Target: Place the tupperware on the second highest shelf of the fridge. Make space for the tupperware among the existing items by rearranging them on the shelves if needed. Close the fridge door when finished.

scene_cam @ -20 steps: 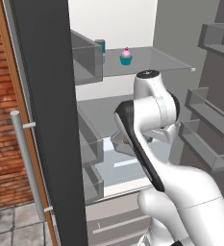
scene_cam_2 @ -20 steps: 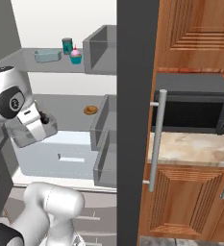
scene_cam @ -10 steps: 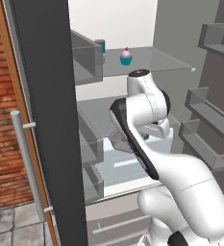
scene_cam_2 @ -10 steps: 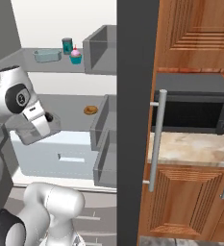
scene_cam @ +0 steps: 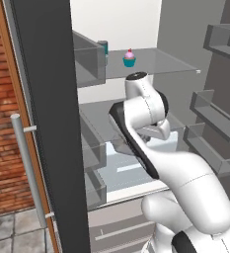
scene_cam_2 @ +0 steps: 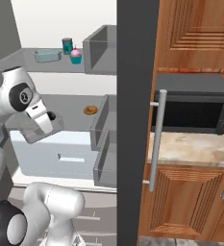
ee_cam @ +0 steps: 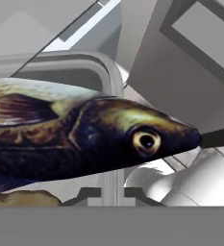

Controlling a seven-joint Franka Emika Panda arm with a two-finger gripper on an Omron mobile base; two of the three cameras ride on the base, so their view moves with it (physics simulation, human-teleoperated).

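End effector (scene_cam_2: 46,123): pinched shut on box (scene_cam_2: 32,134), centre-left of frame. Best kept level, slid onto lower glass shelf (scene_cam_2: 72,102), set clear of brown piece (scene_cam_2: 90,110).

can (scene_cam: 103,48) left of cupcake (scene_cam: 129,58) on upper shelf (scene_cam: 156,66), brown piece (scene_cam_2: 90,110) on lower shelf (scene_cam_2: 72,108)

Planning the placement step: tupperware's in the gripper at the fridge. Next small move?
Probably ease the tupperware forward over the second highest shelf, then lower it: the gripper is shut on it, and the shelf has bare space beside the small brown piece.
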